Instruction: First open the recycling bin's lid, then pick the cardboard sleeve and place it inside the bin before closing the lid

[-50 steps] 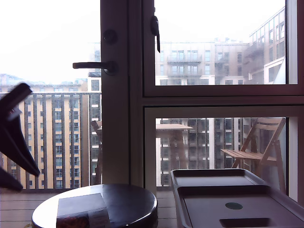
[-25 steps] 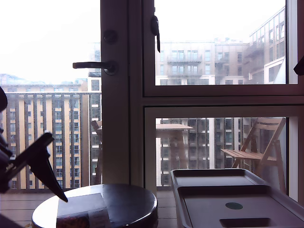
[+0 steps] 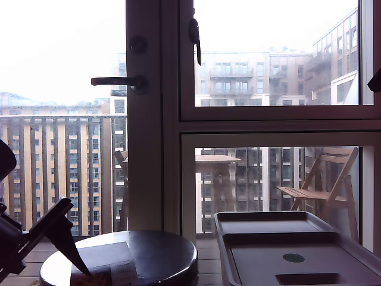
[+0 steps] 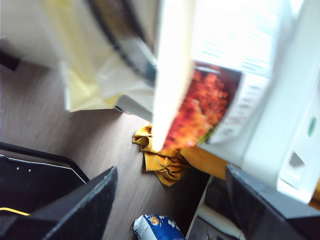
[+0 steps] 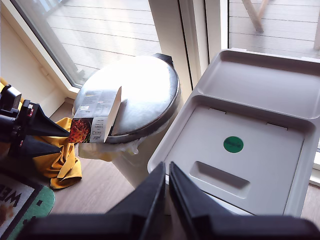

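Note:
The cardboard sleeve (image 3: pixel 102 261) (image 5: pixel 94 118) (image 4: pixel 200 100) lies on the round metal lid of a bin, its reddish printed end overhanging the rim. My first gripper (image 3: pixel 74 238) (image 4: pixel 170 175) (image 5: pixel 65 141) is open at the exterior view's lower left, its fingers just short of that end and apart from it. The grey lid (image 3: pixel 292 256) (image 5: pixel 250 150) lies flat on the recycling bin, whose body is hidden beneath it. The lid shows a green dot (image 5: pixel 233 144) and a recess (image 5: pixel 220 179). My second gripper (image 5: pixel 167 167) hangs shut above the lid, holding nothing.
A yellow cloth (image 5: pixel 62 160) (image 4: pixel 160 155) and a blue packet (image 4: pixel 155 227) lie on the wooden floor below the round bin's lid. A mat (image 5: pixel 20 200) is beside them. Window and door frames (image 3: pixel 149 119) stand close behind. A dark arm part (image 3: pixel 375 81) shows at the exterior view's right edge.
My first gripper has come down from high at the exterior view's left to the sleeve's end. A dark arm part appeared at that view's right edge.

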Controlling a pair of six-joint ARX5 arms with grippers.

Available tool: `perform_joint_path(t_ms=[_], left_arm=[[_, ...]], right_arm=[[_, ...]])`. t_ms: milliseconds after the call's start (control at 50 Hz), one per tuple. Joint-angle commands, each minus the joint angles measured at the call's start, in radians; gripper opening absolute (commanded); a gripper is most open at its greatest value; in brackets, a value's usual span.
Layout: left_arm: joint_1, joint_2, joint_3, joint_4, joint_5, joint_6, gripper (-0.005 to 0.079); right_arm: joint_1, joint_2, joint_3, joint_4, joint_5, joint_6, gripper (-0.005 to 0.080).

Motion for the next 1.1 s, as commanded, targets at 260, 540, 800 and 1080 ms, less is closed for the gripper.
perform_joint_path(t_ms=[260,540,800,1080], left_arm=[[-0.002,0.091,0.098,0.002,-0.009,-0.053,0.0584],[-0.004,0.103,0.142,-0.026,-0.035,-0.066,0.0565],[-0.014,0.113,0.163,-0.044,-0.055,-0.066,0.0461],[-0.028,0.114,0.168,-0.045,-0.098,-0.066,0.0207]], right_arm=[[0.005,0.007,0.012,0.018,0.0,-0.001,-0.0013],[0.005,0.007,0.012,0.026,0.0,0.002,-0.0013],[0.005,0.007,0.012,0.027,0.0,0.002,-0.0013],[0.005,0.007,0.012,0.026,0.0,0.002,-0.0013]])
